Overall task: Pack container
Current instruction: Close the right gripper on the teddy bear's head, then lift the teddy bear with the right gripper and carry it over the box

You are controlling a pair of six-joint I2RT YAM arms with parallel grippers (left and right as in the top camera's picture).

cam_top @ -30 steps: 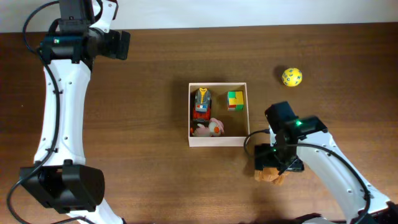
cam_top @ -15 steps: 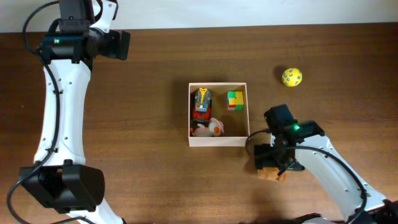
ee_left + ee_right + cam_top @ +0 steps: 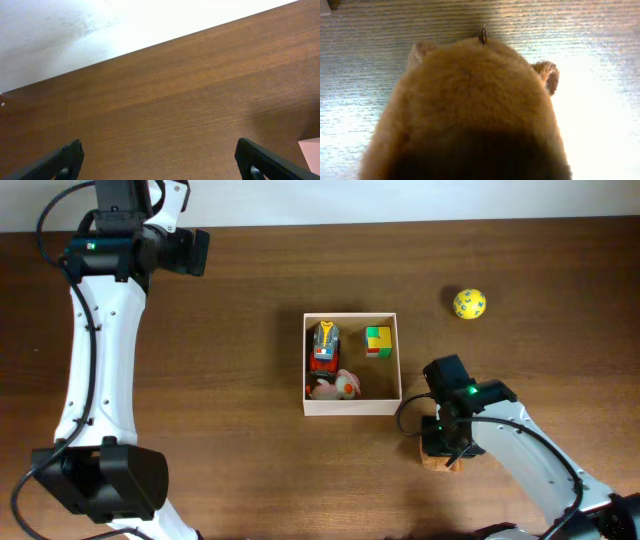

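A: Well, what is seen on the brown worktop (image 3: 250,380)?

B: The container (image 3: 350,408) is set in the middle, with small toys (image 3: 325,350) laid inside.

A: And the arms?

B: The left end effector (image 3: 160,162) is spread wide above bare wood. The right end effector (image 3: 443,442) is placed over a brown furry toy (image 3: 470,110) near the container's corner; its grip cannot be told. A yellow ball (image 3: 469,303) is left well apart.

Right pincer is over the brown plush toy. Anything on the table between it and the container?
Nothing visible. Only table surface lies between the brown plush toy and the container; the toy just has to clear the container's own right wall.
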